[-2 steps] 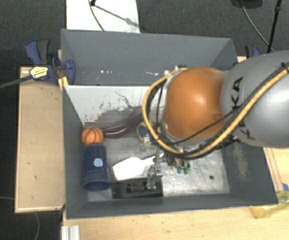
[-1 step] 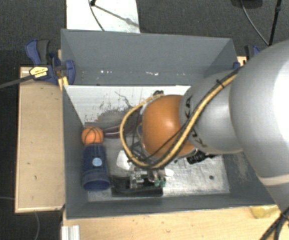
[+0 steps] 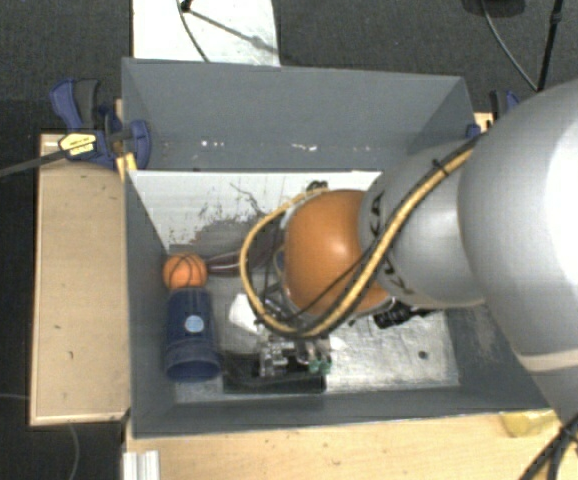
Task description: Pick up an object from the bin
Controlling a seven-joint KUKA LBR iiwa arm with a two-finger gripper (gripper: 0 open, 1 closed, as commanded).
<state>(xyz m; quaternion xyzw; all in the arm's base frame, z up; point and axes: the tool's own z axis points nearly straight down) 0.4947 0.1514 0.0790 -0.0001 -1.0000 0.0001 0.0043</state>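
My gripper (image 3: 289, 354) is low in the front middle of the bin, under the arm's orange cover. It hangs right over a flat black object (image 3: 259, 378) that lies along the front wall. Just left of it a white crumpled thing (image 3: 241, 314) peeks out beside the cables. Further left a dark blue cup (image 3: 191, 338) lies on its side with a pale round mark on it. A small orange basketball (image 3: 184, 270) rests against the cup's far end.
A thin dark stick-like thing (image 3: 224, 261) lies behind the ball and runs under the arm. The big grey arm covers the bin's right half. The bin's sloped walls stand close to the cup on the left and the black object in front.
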